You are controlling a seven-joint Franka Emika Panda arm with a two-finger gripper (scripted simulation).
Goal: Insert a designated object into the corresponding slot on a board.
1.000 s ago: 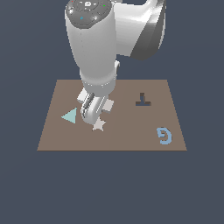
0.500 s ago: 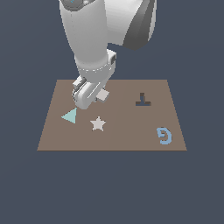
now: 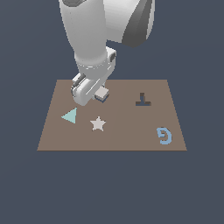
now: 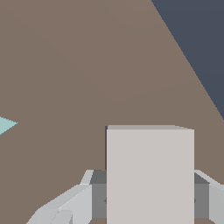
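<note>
The brown board lies flat under the arm. My gripper is shut on the pale grey-beige rectangular block and holds it low over the board, left of centre in the exterior view. A sliver of the dark slot shows just under the block's near edge; the rest is hidden. In the wrist view the block sits between my two fingers, with a thin dark edge along one side of it, and the board fills the background.
A pale star and a teal triangle lie on the board nearer the front; the triangle's tip also shows in the wrist view. A dark T-shaped cutout and a blue curled piece are toward the exterior view's right.
The gripper has moved with the block away from the star toward the board's back and to the exterior view's left.
</note>
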